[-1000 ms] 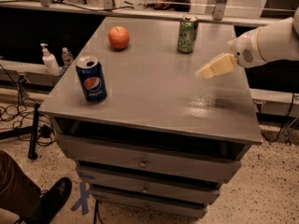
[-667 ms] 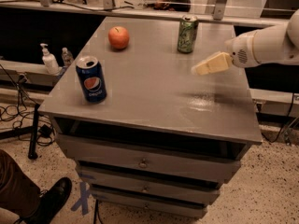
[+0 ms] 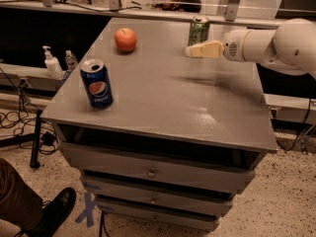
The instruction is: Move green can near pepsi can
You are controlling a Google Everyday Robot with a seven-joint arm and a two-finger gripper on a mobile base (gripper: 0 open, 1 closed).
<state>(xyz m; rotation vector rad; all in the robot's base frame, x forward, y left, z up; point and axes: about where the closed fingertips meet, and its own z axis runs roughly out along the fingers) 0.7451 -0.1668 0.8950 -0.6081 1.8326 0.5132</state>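
Observation:
The green can stands upright at the far right of the grey tabletop, its lower part hidden behind my gripper. The Pepsi can stands upright near the front left edge. My gripper reaches in from the right on a white arm, with cream fingers pointing left, just in front of the green can and above the table. It holds nothing that I can see.
A red apple lies at the far left of the top. Drawers are under the tabletop. Two bottles stand on a ledge to the left. A shoe shows at bottom left. A person sits behind the table.
My gripper has moved back and to the left, from over the table's right middle to just in front of the green can. The cans and the apple have not moved.

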